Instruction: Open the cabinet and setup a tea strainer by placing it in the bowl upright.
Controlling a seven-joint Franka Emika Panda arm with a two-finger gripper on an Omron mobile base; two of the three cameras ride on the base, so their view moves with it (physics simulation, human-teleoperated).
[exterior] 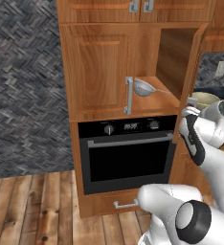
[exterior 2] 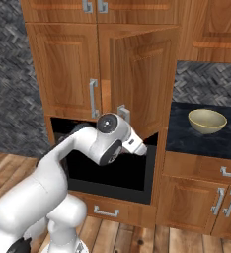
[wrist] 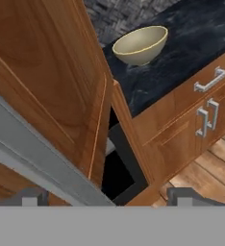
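- Strainer (exterior: pixel 145 87) on the shelf inside the cabinet (exterior: pixel 99 72), behind the open right door (exterior 2: pixel 139 79), bowl part near the left door's handle, thin handle pointing right.
- Looks like thin perforated metal: probably light, stiff, not fragile, a bit slick on the round mesh.
- Best taken at the rim or at the handle where it meets the rim; round mesh likely to slip out of a pinch.
- Likely to tip or roll if nudged, since only a curved bottom rests on the shelf.
- Fingers (wrist: pixel 31 196) wide apart, nothing clamped between them.
- Door handle (wrist: pixel 42 158) runs as a grey bar close in front of the hand; cannot tell if touching.
- Bowl (exterior 2: pixel 207 121) upright and empty on the dark table (exterior 2: pixel 201 141), right of the cabinet, well apart from the strainer.
- Bowl smooth and hard-looking, probably ceramic, could slide on the table if bumped.
- Shelf flat wood, open toward the front; open door stands between the arm and the shelf, so a reach has to go round it.
- Black oven (exterior: pixel 126 153) under the cabinet, wood drawers (wrist: pixel 181 120) under the table.
- Wood plank floor (exterior: pixel 28 206), grey herringbone wall (exterior: pixel 23 86).
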